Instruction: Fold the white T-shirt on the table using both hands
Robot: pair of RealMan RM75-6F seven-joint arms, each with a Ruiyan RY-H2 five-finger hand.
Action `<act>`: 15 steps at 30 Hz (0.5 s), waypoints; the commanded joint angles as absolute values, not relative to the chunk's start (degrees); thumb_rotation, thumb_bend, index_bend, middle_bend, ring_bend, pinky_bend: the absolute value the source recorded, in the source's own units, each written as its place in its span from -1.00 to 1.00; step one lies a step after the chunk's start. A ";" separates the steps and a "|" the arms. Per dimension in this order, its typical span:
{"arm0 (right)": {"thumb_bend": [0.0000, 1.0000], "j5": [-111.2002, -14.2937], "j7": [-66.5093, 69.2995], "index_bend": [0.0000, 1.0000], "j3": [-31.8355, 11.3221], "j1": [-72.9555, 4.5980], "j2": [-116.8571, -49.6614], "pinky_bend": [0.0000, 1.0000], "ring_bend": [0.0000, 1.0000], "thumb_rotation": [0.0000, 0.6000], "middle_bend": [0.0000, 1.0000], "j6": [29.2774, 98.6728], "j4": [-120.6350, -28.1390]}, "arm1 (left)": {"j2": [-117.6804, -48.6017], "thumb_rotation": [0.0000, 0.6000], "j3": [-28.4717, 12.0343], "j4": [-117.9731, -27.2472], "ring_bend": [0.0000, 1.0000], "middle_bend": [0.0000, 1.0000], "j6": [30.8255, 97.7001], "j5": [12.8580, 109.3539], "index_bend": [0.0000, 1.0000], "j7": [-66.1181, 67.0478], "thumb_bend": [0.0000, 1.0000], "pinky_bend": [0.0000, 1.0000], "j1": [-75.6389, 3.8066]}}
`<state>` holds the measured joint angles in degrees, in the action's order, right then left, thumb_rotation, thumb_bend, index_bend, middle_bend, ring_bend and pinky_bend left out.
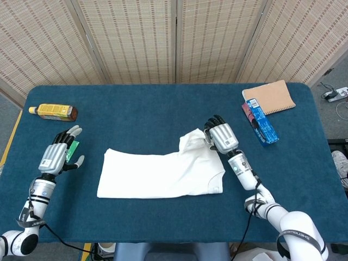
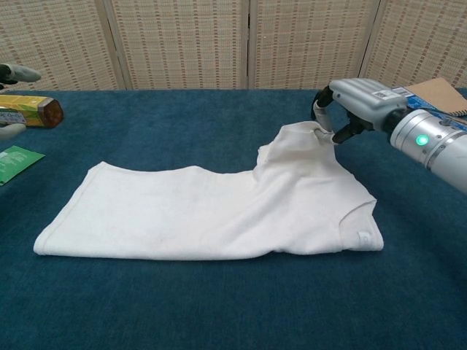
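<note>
The white T-shirt (image 1: 160, 173) lies folded into a long strip across the middle of the table, also seen in the chest view (image 2: 204, 215). Its sleeve flap (image 2: 295, 142) at the right end is lifted off the table. My right hand (image 1: 220, 135) pinches that flap's top edge; in the chest view the right hand (image 2: 354, 102) holds it up above the shirt. My left hand (image 1: 55, 154) hovers with fingers spread at the table's left side, well clear of the shirt; only its fingertips (image 2: 18, 73) show in the chest view.
A yellow bottle (image 1: 53, 112) lies at the far left, with a green packet (image 2: 13, 162) under the left hand. A brown notebook (image 1: 269, 97) and a blue-red box (image 1: 260, 120) sit at the far right. Folding screens stand behind the table.
</note>
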<state>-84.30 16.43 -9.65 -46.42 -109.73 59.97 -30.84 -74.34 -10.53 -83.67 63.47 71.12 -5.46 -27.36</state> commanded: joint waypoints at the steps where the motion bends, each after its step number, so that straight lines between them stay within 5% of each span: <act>1: -0.23 -82.32 15.09 0.41 -11.31 -47.46 -110.90 -0.78 -0.59 1.00 -0.23 58.21 -29.98 | -74.19 1.00 -10.46 -83.84 -1.00 -0.90 63.49 71.23 -0.92 -5.40 -0.23 -0.99 -27.31; 9: -0.23 -78.88 12.09 0.28 -13.46 -49.75 -112.84 -0.78 -0.59 1.00 -0.31 52.58 -27.31 | -73.48 1.00 -10.54 -84.21 -1.00 -0.90 63.77 71.25 -0.92 -5.13 -0.23 -0.99 -27.08; 15: -0.38 -76.87 10.07 -0.77 -14.79 -51.25 -112.92 -0.85 -0.82 1.00 -0.72 49.30 -27.32 | -72.89 1.00 -10.33 -84.60 -1.00 -0.90 64.12 71.44 -0.92 -4.93 -0.23 -0.99 -26.69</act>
